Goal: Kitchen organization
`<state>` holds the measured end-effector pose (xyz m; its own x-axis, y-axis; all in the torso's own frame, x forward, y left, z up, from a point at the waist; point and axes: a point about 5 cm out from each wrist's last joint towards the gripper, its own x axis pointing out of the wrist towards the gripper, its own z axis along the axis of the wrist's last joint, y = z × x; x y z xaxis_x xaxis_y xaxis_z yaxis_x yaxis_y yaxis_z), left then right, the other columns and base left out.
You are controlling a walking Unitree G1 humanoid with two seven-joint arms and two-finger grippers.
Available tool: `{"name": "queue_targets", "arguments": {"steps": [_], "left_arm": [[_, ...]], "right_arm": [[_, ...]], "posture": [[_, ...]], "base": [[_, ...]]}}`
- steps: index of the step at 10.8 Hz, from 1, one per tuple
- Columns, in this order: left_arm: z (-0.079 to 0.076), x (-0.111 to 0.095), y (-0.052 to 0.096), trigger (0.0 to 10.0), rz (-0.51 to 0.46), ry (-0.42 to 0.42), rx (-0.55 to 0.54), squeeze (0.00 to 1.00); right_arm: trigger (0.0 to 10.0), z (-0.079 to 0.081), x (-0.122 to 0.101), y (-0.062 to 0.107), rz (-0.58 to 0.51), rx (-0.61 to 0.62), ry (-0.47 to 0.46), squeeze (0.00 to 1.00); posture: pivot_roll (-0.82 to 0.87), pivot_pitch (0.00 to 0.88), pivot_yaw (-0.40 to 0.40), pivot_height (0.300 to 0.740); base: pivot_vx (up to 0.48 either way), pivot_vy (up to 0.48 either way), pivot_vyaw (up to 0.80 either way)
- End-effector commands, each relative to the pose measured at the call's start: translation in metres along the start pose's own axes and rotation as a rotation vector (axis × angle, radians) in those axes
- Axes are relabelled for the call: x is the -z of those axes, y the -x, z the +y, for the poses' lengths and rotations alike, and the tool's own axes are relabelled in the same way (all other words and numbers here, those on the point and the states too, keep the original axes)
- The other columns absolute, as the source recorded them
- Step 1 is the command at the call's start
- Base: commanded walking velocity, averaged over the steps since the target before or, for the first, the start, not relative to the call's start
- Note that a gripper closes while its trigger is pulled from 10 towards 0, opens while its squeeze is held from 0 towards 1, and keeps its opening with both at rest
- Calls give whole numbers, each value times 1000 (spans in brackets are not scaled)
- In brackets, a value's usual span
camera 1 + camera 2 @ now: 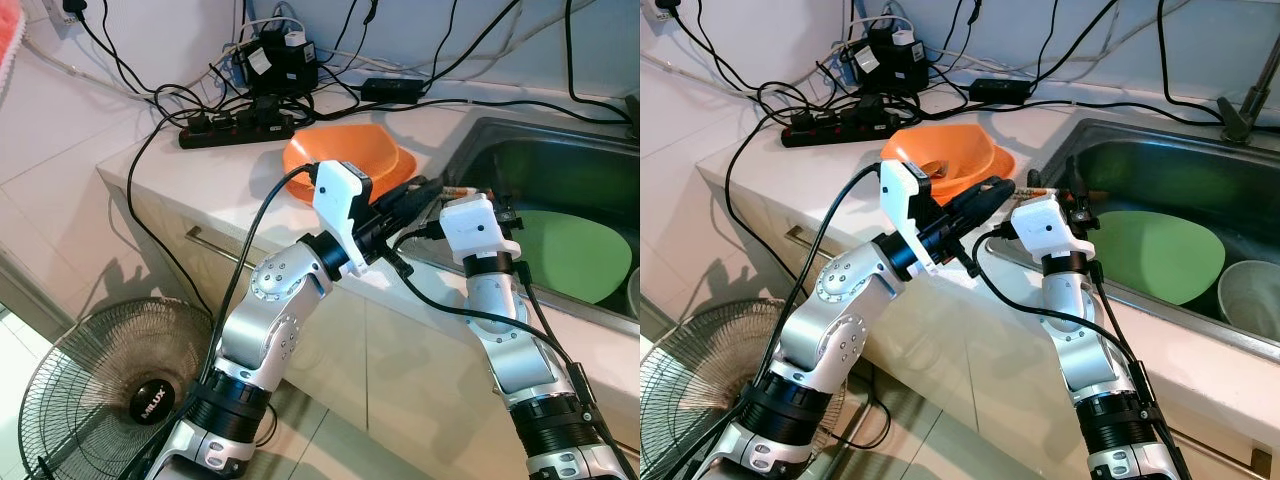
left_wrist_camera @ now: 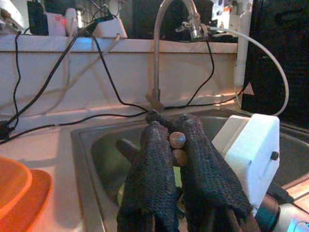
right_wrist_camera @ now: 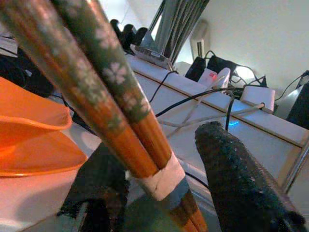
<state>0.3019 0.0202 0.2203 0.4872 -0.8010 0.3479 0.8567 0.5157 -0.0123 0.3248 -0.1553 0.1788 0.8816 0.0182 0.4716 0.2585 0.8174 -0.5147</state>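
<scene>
A pair of brown chopsticks (image 3: 120,92) with a flower pattern, taped together, lies between both grippers at the sink's near left corner. My left gripper (image 2: 169,128) is shut on their round ends (image 2: 177,140), which poke out between its two black fingers. It reaches from the left over the counter edge (image 1: 425,190). My right gripper (image 3: 154,145) stands open with the chopsticks running between its fingers (image 3: 241,179), with a gap on one side. Its white wrist (image 1: 480,225) sits just right of the left gripper.
An orange bowl (image 1: 350,150) on an orange plate stands on the counter behind the grippers. The steel sink (image 1: 500,135) holds a green plate (image 1: 570,250) and a pale bowl (image 1: 1250,295). A power strip (image 1: 235,128) with cables lies at the back. A floor fan (image 1: 110,390) stands lower left.
</scene>
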Motion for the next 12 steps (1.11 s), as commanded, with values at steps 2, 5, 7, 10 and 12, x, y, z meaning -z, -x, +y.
{"name": "queue_targets", "arguments": {"steps": [2,5,7,10,12], "left_arm": [[2,-4,4,10000,-8,-20,-4,0],[3,-6,3,10000,-15,-40,-22,0],[4,-7,3,10000,-23,-48,-30,0],[8,-11,2,10000,-45,-79,-67,0],[13,-13,2,10000,-62,-70,-108,1000]], "right_arm": [[0,4,-5,-4,-13,-2,-4,0],[0,4,-4,-3,-12,-4,-8,0],[0,4,-4,-3,-12,-3,-8,0],[0,4,-4,-3,-13,-3,-8,0],[0,4,-4,-3,-14,-3,-9,0]], "posture": [[54,37,134,740],[54,37,134,740],[56,40,133,740],[56,39,131,740],[56,39,131,740]], "base": [[0,0,0],[0,0,0],[0,0,0],[0,0,0],[0,0,0]]}}
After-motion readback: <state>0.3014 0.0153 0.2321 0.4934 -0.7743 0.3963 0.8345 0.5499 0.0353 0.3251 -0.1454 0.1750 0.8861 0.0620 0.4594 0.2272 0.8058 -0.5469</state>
